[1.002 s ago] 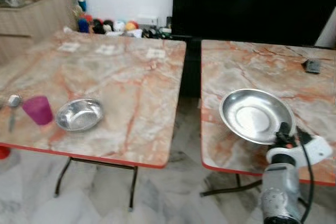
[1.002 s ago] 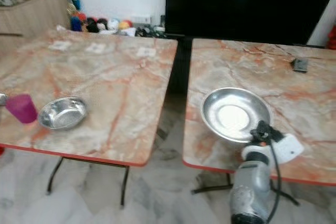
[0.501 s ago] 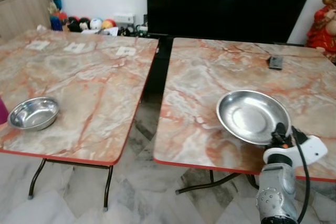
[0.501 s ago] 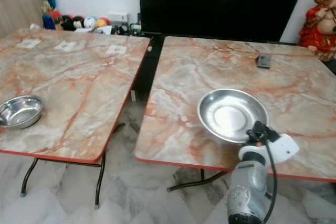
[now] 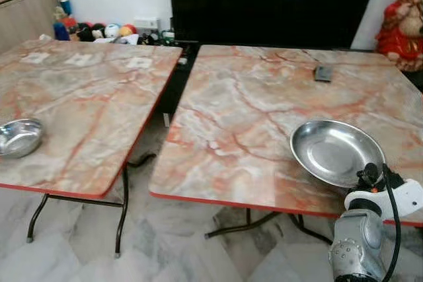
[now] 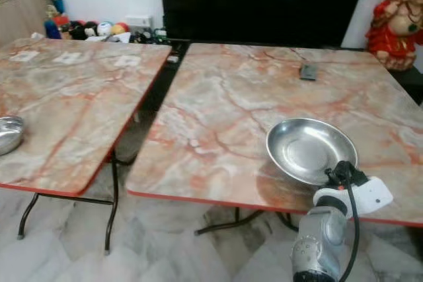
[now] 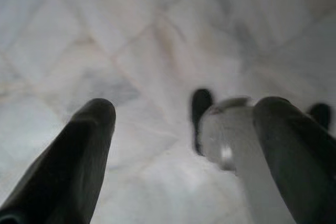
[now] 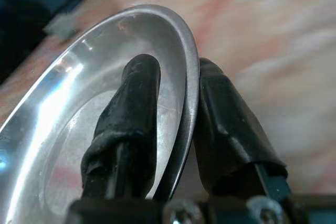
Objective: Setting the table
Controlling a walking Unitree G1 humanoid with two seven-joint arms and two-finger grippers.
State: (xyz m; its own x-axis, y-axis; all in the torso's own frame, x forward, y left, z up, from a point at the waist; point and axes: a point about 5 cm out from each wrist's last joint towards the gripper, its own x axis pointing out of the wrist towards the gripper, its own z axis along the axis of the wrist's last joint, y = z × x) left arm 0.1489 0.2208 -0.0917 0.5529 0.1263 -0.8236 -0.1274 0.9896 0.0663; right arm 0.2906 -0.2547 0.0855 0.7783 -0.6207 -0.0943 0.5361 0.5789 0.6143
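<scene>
A round steel plate (image 5: pixel 332 152) hangs slightly tilted over the front right part of the right marble table (image 5: pixel 251 123). My right gripper (image 8: pixel 176 74) is shut on the plate's near rim, one finger inside the dish and one under it. The right arm (image 5: pixel 360 242) rises from the lower right, in front of the table edge. A small steel bowl (image 5: pixel 18 137) sits on the left marble table (image 5: pixel 86 104), near its front left. My left gripper (image 7: pixel 184 114) hangs open over the pale tiled floor with nothing between its fingers.
A narrow gap (image 5: pixel 155 130) over the tiled floor separates the two tables. A small dark flat object (image 5: pixel 322 72) lies at the back of the right table. A black screen (image 5: pixel 271 4) stands behind, a red figurine (image 5: pixel 402 21) at far right, and colourful balls (image 5: pixel 99 30) by the wall.
The camera has swung to the right, so the whole scene slid left; the pink cup and spoon left the picture. The plate stays clamped in my right gripper.
</scene>
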